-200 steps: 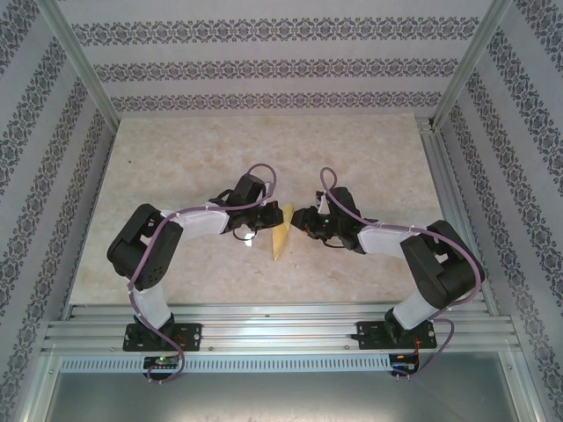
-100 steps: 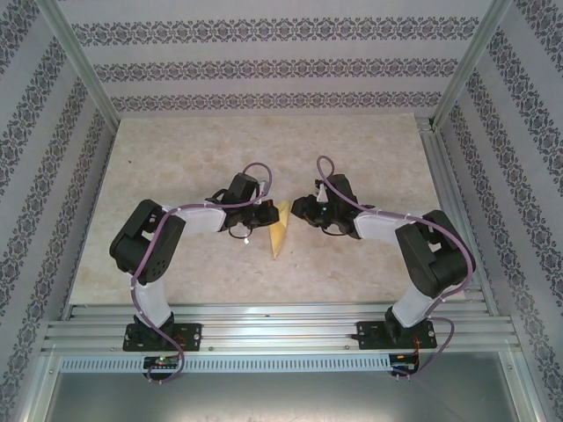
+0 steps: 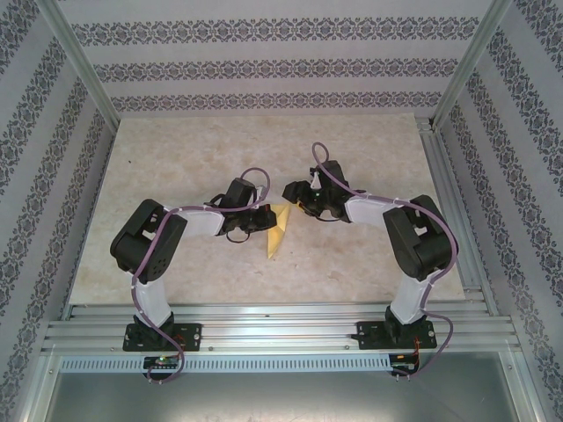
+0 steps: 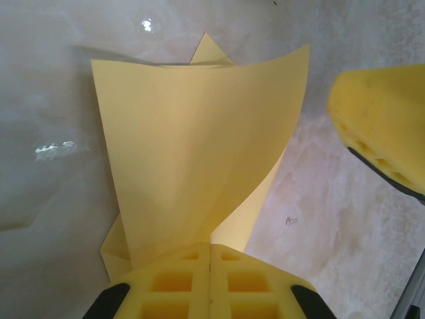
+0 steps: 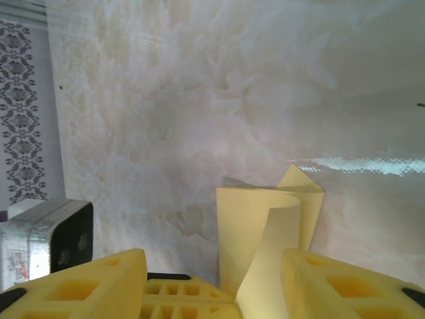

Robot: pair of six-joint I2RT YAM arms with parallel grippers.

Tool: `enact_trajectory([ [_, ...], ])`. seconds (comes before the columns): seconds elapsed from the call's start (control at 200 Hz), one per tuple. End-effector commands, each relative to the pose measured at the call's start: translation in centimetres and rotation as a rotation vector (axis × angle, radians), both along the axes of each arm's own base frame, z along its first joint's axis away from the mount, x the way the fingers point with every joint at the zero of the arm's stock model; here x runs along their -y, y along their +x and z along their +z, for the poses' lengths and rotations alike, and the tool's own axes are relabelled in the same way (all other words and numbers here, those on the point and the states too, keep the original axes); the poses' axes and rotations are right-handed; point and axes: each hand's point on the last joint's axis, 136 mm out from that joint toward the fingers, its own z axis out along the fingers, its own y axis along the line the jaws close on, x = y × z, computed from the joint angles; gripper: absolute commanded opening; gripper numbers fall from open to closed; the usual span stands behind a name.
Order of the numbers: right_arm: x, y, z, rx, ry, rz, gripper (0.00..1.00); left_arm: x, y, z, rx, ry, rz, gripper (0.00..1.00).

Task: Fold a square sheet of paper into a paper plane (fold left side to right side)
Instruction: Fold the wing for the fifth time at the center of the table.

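Marble table (image 3: pixel 176 167): plane (image 3: pixel 278 232) part-creased, flap curling up. Left gripper (image 4: pixel 210 251) pinches it; right gripper (image 5: pixel 212 266) gapes wide. Folding unfinished.

My left arm (image 3: pixel 148 251) and right arm (image 3: pixel 420 242) wear white shells between chunky black joints, and a purple cable (image 3: pixel 256 170) loops along each. My black base plates (image 3: pixel 160 335) sit at six o'clock. My fingers (image 5: pixel 86 286) are yellow blocks, waffled with square pockets and edged in black.
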Motion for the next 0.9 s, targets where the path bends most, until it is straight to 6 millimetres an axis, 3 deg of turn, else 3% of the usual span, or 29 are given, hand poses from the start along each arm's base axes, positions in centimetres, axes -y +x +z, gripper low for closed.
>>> enact_trajectory([
  [0.0,-0.1,0.3,-0.9,-0.04,-0.019,-0.007,0.6,-0.1,0.4,-0.3,0.016,-0.016,0.002,0.0],
  [0.205,-1.8,0.7,-1.1,-0.033,-0.015,0.043,0.71,-0.1,0.4,-0.2,0.017,-0.018,0.001,0.0],
  [0.714,-2.4,0.9,-2.6,-0.087,-0.079,0.054,0.73,-0.1,0.4,-0.3,0.018,-0.021,0.0,0.0],
  [0.894,-3.2,1.2,-2.2,-0.071,-0.081,0.086,0.74,0.0,0.4,-0.3,0.017,-0.022,-0.001,0.0],
])
